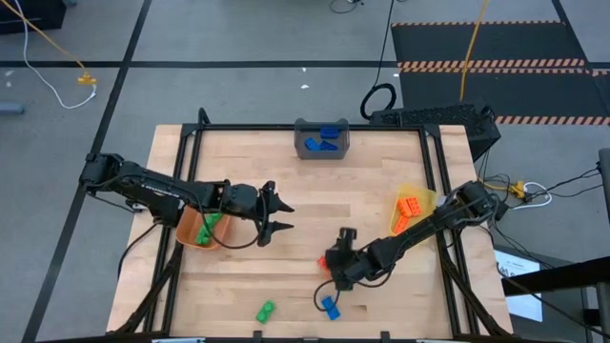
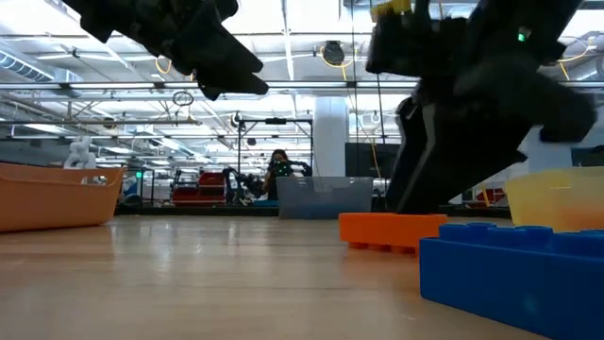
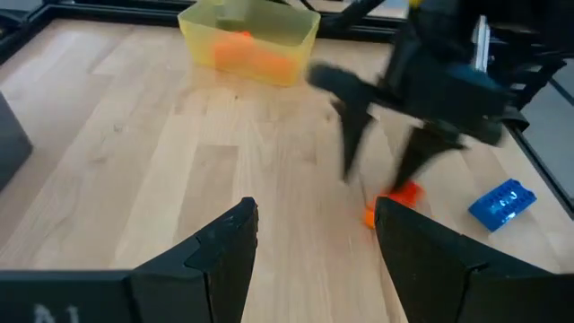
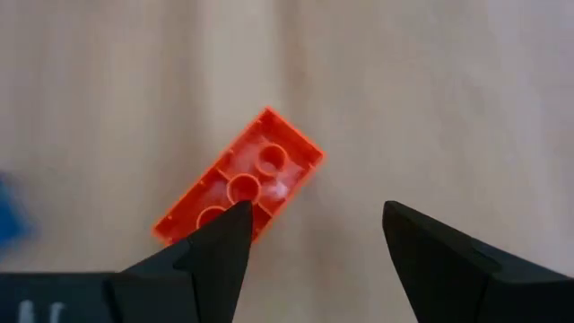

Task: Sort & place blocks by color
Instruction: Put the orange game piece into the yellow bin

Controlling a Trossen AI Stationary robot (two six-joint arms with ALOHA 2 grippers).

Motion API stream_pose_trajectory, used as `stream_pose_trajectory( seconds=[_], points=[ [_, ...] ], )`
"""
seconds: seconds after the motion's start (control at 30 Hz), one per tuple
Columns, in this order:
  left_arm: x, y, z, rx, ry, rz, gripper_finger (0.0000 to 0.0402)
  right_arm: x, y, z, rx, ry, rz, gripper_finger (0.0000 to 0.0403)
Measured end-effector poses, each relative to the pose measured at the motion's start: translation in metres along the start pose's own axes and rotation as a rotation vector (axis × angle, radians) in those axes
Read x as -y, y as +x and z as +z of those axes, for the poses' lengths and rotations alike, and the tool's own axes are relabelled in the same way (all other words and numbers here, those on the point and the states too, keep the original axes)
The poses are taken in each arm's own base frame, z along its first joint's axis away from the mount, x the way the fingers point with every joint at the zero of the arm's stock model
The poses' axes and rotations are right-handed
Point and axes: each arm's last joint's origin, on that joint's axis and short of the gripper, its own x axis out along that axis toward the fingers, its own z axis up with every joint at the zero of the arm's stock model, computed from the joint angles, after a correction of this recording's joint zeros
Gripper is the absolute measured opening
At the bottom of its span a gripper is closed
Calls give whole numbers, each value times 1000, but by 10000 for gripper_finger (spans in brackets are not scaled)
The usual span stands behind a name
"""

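An orange block [image 4: 238,188] lies upside down on the table, hollow side up. My right gripper [image 4: 314,233] stands open just above it, pointing steeply down, with one fingertip over the block's edge; it also shows in the high view [image 1: 334,255]. A blue block [image 1: 331,307] and a green block [image 1: 265,311] lie near the table's front edge. My left gripper [image 1: 276,213] hangs open over the table's middle left with nothing between its fingers, and it faces the orange block [image 3: 395,202].
An orange bin [image 1: 193,229] with green blocks sits under the left arm. A grey bin [image 1: 322,141] with blue blocks stands at the far edge. A yellow bin [image 1: 416,208] with orange blocks is at the right. Bare wood lies between the arms.
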Motion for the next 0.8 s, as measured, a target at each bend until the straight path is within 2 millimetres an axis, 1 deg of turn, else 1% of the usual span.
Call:
stream_pose_trajectory(
  seconds=[0.13, 0.23, 0.33, 0.47, 0.57, 0.67, 0.8],
  points=[
    [1, 0, 0, -3, 1, -2, 223, 19, -10, -7, -67, -13, -160, 243],
    [1, 0, 0, 0, 2, -2, 223, 32, -22, -9, -94, 36, -216, 243],
    [1, 0, 0, 1, 7, -2, 223, 36, -33, -7, -79, 60, -223, 243],
    [1, 0, 0, 1, 8, -2, 223, 39, -49, 0, 1, 127, -179, 243],
    [1, 0, 0, 2, 9, -2, 223, 40, -53, 2, 17, 131, -160, 243],
    [1, 0, 0, 2, 15, -2, 223, 38, -53, 1, -24, -6, -113, 243],
    [1, 0, 0, 2, 16, -2, 223, 38, -53, -1, -62, -285, -81, 243]
  ],
)
